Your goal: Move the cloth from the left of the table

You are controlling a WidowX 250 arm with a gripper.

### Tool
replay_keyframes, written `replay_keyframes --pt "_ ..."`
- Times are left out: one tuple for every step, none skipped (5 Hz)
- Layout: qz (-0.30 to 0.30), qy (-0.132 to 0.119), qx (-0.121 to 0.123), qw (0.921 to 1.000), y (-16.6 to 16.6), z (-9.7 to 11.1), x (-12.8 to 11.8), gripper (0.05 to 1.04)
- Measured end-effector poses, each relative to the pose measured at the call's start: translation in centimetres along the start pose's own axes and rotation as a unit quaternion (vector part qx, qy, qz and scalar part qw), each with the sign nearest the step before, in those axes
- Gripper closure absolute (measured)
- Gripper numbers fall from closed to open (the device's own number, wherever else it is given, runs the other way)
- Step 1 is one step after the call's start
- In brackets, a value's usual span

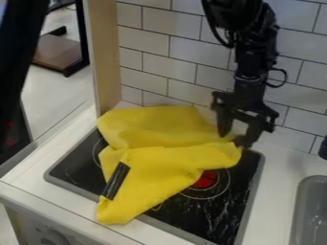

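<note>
The black gripper [234,139] hangs at the upper right of the stove, its two fingers apart and pointing down, so it stands open. Its tips are by the right end of the yellow cloth [163,160]; whether they touch it I cannot tell. The cloth lies crumpled and folded over the left and back of the black stove top, with its lower corner hanging over the front left edge. A black label strip lies on its left part.
The black stove top [220,215] shows a red-marked burner beside the cloth. A grey sink [310,210] sits at the right. White tiled wall [169,67] rises behind, and a wooden post [105,52] stands at the back left corner. A dark object [323,149] shows at the right edge.
</note>
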State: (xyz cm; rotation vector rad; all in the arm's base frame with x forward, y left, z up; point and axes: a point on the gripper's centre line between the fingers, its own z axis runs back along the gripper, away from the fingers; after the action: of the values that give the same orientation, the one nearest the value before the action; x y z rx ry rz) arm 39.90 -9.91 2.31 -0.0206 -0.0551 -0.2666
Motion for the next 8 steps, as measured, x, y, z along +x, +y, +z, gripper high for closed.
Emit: replay_keyframes --pt "-0.003 -0.011 0.006 0.9999 0.2 1.0 1.0 0.062" --pt "-0.003 -0.011 0.006 0.9999 0.3 1.0 0.9 0.077" --pt "-0.003 -0.011 0.006 0.9999 0.3 1.0 0.9 0.085" --pt "-0.004 -0.011 0.006 0.9999 0.2 1.0 1.0 0.085" --pt "-0.003 -0.011 0.006 0.9999 0.3 1.0 0.9 0.085" --pt "-0.004 -0.008 0.007 0.9999 0.2 1.0 0.9 0.085" --pt "-0.013 0.016 0.018 0.9996 0.7 0.5 0.2 0.085" --pt "-0.001 0.003 -0.004 1.0 1.2 0.8 -0.7 0.085"
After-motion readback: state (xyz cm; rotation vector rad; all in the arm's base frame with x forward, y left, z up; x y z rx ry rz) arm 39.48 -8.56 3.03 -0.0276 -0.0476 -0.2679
